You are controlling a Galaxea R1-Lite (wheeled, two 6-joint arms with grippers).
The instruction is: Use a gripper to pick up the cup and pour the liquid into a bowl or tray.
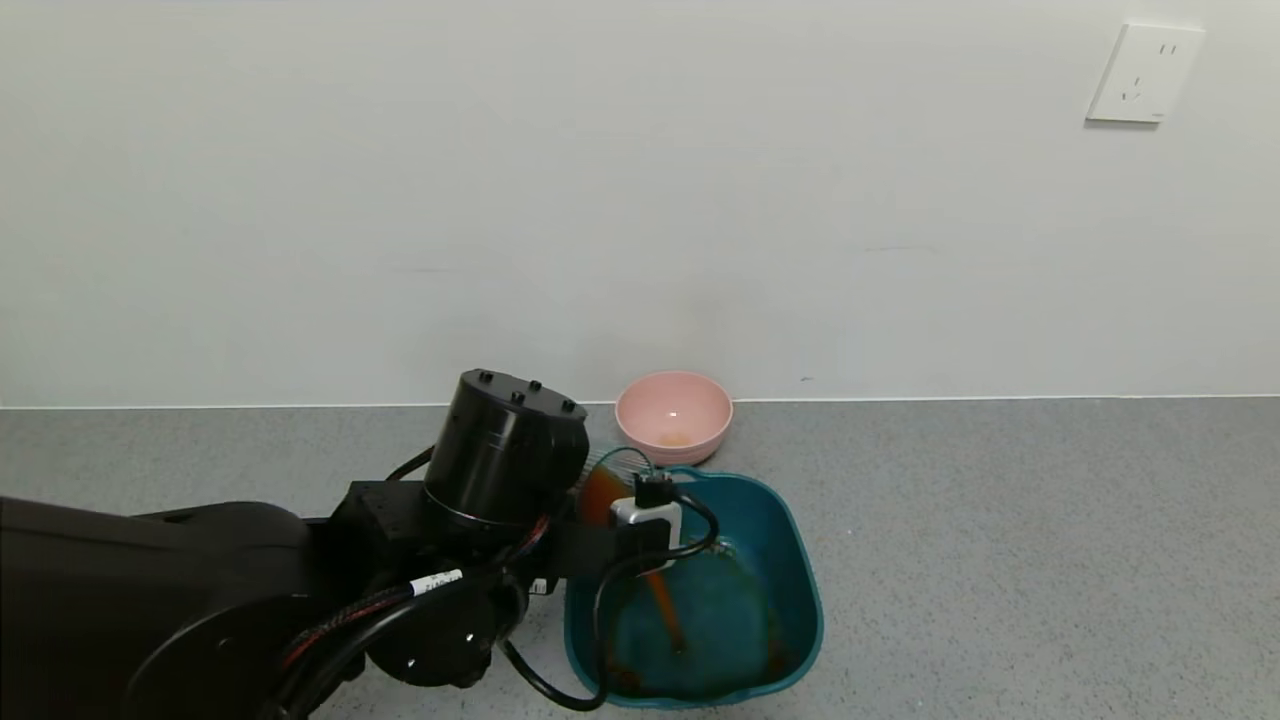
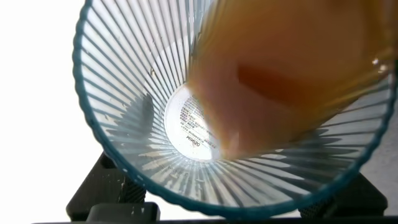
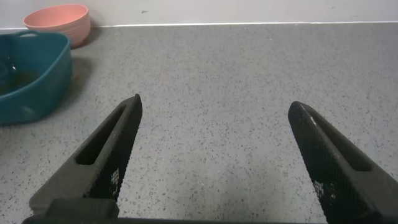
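While left gripper [image 1: 615, 505] clamps ribbed cup [image 1: 605, 485] tipped over teal basin [image 1: 800, 570], brown liquid [image 1: 665, 600] streaming into basin, pink bowl [image 1: 673, 415] behind, right gripper [image 3: 217, 155] spread apart above grey counter [image 3: 249, 74].

Before us, our basin [image 1: 795, 560] on the counter [image 1: 1000, 560], smaller bowl [image 1: 673, 415] just behind it, near the wall [image 1: 640, 200].

Grey speckled countertop [image 1: 1000, 560] under teal basin [image 1: 800, 590], pink bowl [image 1: 673, 415]
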